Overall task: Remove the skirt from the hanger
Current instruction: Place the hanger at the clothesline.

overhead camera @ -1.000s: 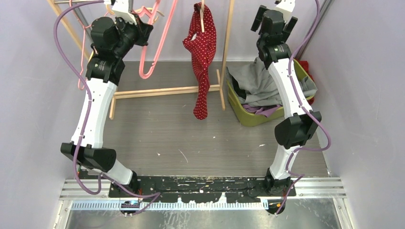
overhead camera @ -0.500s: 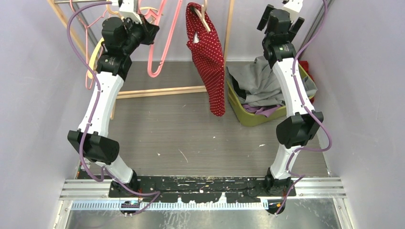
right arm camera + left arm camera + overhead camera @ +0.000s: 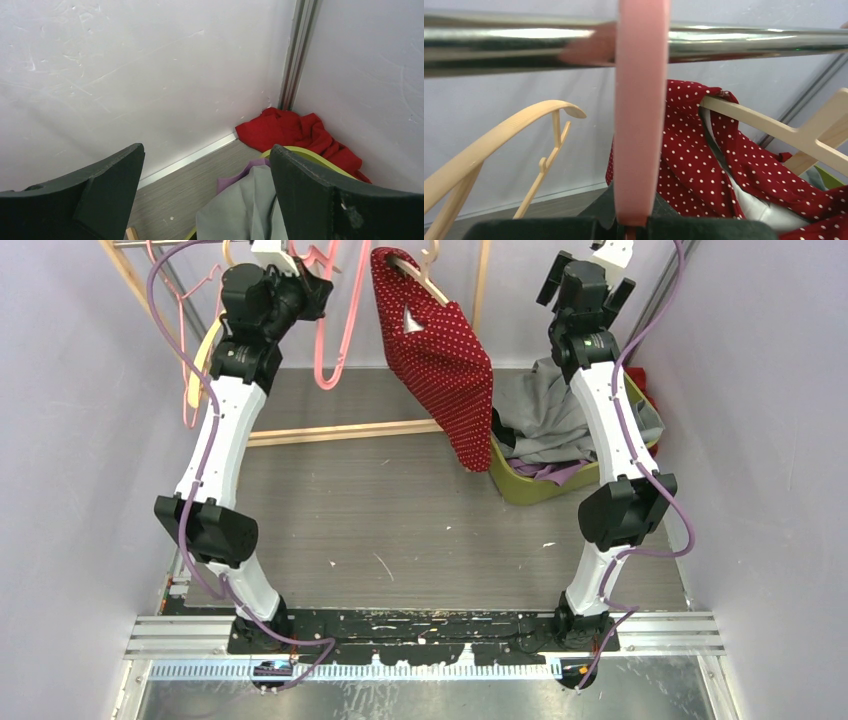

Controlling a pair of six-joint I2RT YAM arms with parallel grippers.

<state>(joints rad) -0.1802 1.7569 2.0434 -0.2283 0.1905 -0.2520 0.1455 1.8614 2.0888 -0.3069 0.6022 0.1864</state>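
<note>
Open room for moving is offered by the table (image 3: 400,530) across its middle and near edge. Along the far edge a wooden rack (image 3: 340,430) is stood. The red dotted skirt (image 3: 440,360) is hung at the middle of the far edge on a cream hanger (image 3: 774,130), slanted so that its lower end is carried over the left rim of a green bin (image 3: 530,488). The bin is set toward the far right corner and filled with grey clothes (image 3: 560,425). A metal rail (image 3: 524,42) is crossed by a pink hanger (image 3: 641,125), which is clamped in the left gripper (image 3: 631,227) just left of the skirt. The right gripper (image 3: 205,150) is held wide apart above the bin. A red cloth (image 3: 300,132) is seen in the far right corner.
</note>
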